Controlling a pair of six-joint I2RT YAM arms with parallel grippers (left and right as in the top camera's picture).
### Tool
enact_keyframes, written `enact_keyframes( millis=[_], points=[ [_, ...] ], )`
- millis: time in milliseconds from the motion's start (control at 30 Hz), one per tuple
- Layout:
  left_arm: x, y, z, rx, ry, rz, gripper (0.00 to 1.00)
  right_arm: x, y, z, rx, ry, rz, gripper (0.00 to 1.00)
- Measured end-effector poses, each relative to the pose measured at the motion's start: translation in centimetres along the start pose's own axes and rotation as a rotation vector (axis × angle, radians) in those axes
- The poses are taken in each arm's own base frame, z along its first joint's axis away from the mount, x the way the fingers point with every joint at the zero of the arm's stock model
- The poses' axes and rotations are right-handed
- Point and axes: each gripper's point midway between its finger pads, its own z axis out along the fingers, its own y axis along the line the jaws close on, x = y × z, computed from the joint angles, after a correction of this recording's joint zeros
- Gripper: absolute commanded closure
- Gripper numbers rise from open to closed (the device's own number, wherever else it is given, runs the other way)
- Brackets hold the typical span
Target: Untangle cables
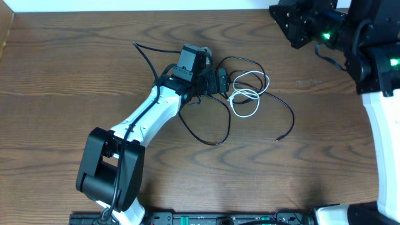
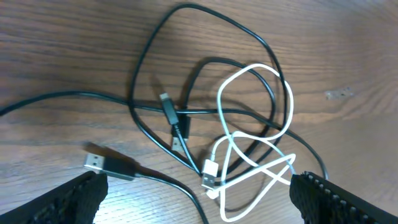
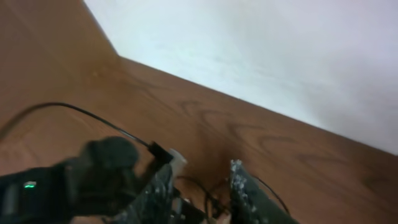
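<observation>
The black cable (image 1: 292, 115) and the white cable (image 1: 244, 95) lie tangled on the wooden table right of centre. My left gripper (image 1: 215, 76) hovers at the tangle's left edge. In the left wrist view its fingers (image 2: 199, 205) are wide open and empty. Between them and just beyond lie the black cable (image 2: 81, 93) with a silver USB plug (image 2: 94, 162), and the white cable (image 2: 290, 102) with a white plug (image 2: 209, 169), looped through each other. My right gripper (image 1: 294, 25) is raised at the far right corner; its fingers (image 3: 202, 193) stand apart and hold nothing.
The left arm (image 1: 147, 119) reaches from the front left toward the middle. A thicker black arm wire (image 1: 144, 53) runs over it. The right wrist view is blurred and shows the table's back edge and a white wall (image 3: 280, 56).
</observation>
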Motion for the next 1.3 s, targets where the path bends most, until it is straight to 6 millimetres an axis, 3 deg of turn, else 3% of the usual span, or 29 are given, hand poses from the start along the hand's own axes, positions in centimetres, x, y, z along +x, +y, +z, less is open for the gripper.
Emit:
enact_keyframes(
  millis=[133, 400, 633, 800, 967, 1167, 1300],
  points=[
    [-0.1, 0.4, 0.0, -0.022, -0.008, 0.006, 0.09, 2.3, -2.2, 2.7, 0.04, 0.085, 0.069, 0.62],
    [0.0, 3.4, -0.6, -0.094, 0.018, -0.05, 0.12, 11.2, -6.9, 9.0, 0.112, 0.368, 0.278, 0.5],
    [-1.2, 5.9, -1.4, -0.125, -0.004, -0.115, 0.12, 17.8, -9.0, 12.6, 0.126, 0.553, 0.376, 0.45],
    [-1.1, 5.7, -1.3, -0.12, 0.0, -0.113, 0.12, 22.4, -8.6, 14.4, 0.1, 0.693, 0.422, 0.35],
    [-1.1, 5.7, -1.3, -0.12, 0.0, -0.113, 0.11, 26.9, -7.0, 15.0, 0.017, 0.853, 0.335, 0.28],
    [-1.1, 5.7, -1.3, -0.12, 0.0, -0.113, 0.12, 31.7, -5.7, 14.0, -0.176, 1.023, 0.193, 0.3],
    [-1.1, 5.7, -1.3, -0.12, 0.0, -0.113, 0.12, 33.7, -5.4, 14.5, -0.299, 1.046, 0.128, 0.36]
  ],
)
